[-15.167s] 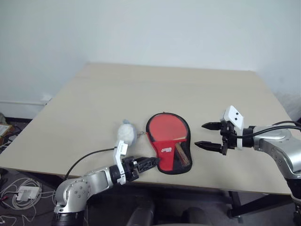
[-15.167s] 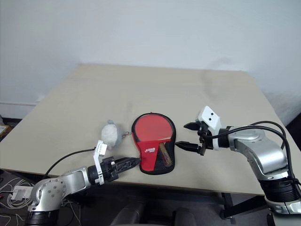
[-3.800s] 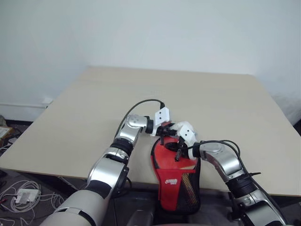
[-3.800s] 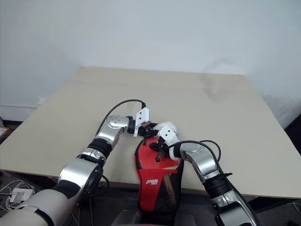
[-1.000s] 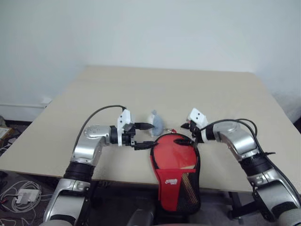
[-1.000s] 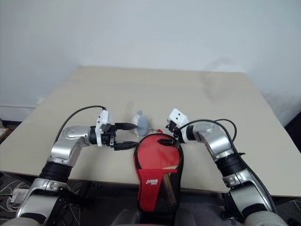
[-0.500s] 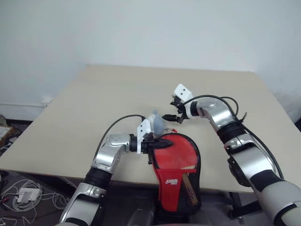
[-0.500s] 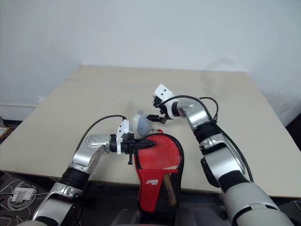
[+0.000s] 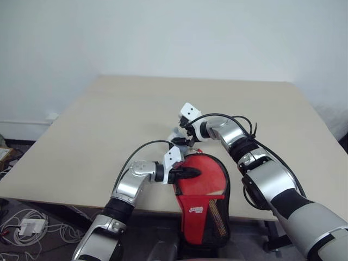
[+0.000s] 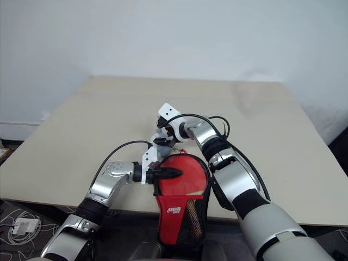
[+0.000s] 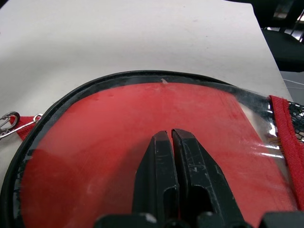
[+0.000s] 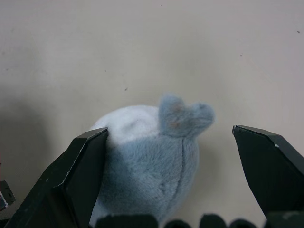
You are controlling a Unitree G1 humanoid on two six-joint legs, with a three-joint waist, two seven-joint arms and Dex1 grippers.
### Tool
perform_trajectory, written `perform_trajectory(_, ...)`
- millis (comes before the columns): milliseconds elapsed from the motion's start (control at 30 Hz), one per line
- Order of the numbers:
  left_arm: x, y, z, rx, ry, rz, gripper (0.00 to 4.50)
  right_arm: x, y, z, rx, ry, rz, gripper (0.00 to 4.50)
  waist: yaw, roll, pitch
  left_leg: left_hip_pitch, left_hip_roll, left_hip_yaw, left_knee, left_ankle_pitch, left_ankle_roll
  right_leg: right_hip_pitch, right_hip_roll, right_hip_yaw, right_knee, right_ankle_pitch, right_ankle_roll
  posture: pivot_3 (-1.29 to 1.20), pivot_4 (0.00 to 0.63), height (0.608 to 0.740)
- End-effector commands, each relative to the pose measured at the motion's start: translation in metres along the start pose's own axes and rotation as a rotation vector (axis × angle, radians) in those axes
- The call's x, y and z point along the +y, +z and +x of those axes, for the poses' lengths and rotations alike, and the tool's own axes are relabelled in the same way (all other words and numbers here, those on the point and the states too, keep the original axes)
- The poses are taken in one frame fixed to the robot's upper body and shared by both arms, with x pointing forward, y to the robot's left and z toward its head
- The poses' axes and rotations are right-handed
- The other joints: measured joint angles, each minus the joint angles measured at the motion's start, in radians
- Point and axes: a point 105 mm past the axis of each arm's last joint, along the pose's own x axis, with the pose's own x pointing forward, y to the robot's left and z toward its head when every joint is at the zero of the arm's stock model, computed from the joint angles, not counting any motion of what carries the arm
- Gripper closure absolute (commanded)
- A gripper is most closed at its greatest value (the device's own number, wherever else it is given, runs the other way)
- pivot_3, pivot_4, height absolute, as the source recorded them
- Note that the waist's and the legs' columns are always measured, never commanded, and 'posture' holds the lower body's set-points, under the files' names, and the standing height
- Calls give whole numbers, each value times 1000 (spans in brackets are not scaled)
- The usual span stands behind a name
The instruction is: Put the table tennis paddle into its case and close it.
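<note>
From my station: the case [image 9: 202,202] reads as red cloth with black mesh [image 9: 217,215] and a glossy clear plastic window [image 11: 256,123] over red; its metal clip [image 11: 8,124] shines. The table [image 9: 109,119] is matt, smooth, beige. A plush toy [image 12: 147,161] is fuzzy, grey-blue and white. I see scuffed black plastic fingers [image 11: 159,166] on the left gripper [image 11: 171,137].

Head eyes overlook the table [image 9: 109,109]; wrist views sit perhaps closest.

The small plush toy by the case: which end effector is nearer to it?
Right. The right end effector stands open around the plush toy; the left end effector is shut over the case.
</note>
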Motion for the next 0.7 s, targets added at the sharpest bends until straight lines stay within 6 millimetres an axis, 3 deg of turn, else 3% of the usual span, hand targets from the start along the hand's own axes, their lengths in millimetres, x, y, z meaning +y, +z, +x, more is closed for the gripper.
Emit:
perform_trajectory(33, -1, 0, 0, 9, -8, 21, 4470, -3, 8, -1, -9, -18, -31, 0, -8, 0, 0, 0, 0, 0, 0, 0, 0, 0, 0, 0, 0, 0, 0, 0, 0, 707)
perform_trajectory(333, 4, -5, -2, 43, -8, 16, 4470, 3, -5, 4, 38, 7, -19, 0, -13, 1, 0, 1, 0, 0, 0, 0, 0, 0, 0, 0, 1, 0, 0, 0, 0, 707)
perform_trajectory(700, 6, -10, -4, 67, -8, 11, 4500, 19, -13, 12, 64, 70, -34, 3683, -18, 2, -1, 2, 0, 0, 0, 0, 0, 0, 0, 1, 2, 0, 0, 0, 0, 707)
